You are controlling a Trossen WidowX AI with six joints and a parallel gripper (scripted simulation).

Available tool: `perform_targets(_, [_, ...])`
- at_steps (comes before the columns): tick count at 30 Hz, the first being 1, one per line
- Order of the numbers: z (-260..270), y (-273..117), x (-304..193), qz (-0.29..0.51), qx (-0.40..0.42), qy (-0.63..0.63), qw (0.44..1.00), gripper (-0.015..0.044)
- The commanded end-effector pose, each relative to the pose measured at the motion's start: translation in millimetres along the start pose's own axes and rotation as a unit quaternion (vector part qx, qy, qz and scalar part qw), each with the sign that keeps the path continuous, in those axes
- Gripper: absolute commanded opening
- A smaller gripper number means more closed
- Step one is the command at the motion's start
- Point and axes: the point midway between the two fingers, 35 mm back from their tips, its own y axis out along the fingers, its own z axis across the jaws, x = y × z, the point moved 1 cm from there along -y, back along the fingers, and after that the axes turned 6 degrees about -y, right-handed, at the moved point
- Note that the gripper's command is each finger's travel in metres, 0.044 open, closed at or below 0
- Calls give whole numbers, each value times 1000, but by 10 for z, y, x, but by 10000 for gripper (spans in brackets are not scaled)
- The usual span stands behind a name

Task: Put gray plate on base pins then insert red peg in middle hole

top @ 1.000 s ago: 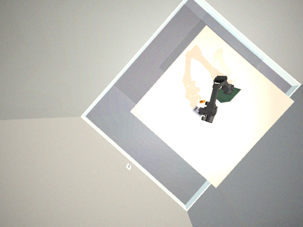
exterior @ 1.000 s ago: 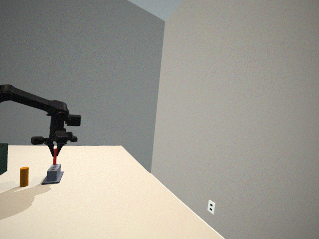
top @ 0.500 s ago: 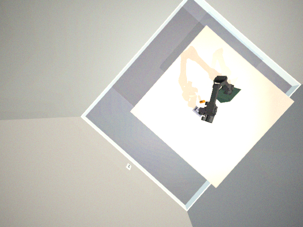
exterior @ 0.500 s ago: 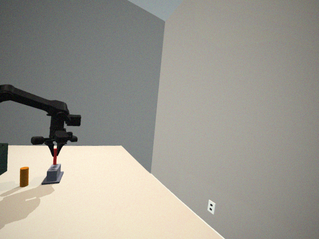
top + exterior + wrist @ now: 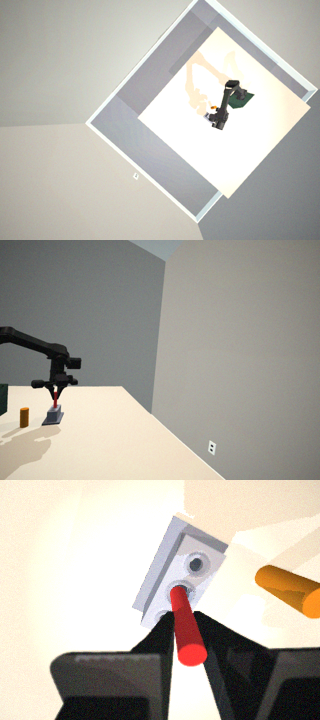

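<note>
The gripper (image 5: 55,398) (image 5: 185,615) is shut on the red peg (image 5: 55,404) (image 5: 187,632), which stands near upright with its upper end above the fingertips. The peg's lower end is at the middle hole of the gray plate (image 5: 189,542); part of the dark hole shows beside it. I cannot tell whether the tip is inside. The plate appears to lie flat on the block of the base (image 5: 52,416) (image 5: 159,565). One outer hole is in full view in the wrist view; the other is partly hidden by a finger. The pins are not clearly visible. In the top view the arm hides the peg.
An orange cylinder (image 5: 213,107) (image 5: 24,417) (image 5: 287,587) stands upright beside the base, at the right in the wrist view. A dark green panel (image 5: 236,102) (image 5: 3,398) lies near the arm's mount. The arm's shadow falls across the table top.
</note>
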Motion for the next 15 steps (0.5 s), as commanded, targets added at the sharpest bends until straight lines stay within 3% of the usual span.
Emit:
perform_targets(1, [-11, 40, 7, -3, -2, -3, 1000, 0])
perform_targets(15, [-4, 22, 3, 0, -1, 0, 1000, 0])
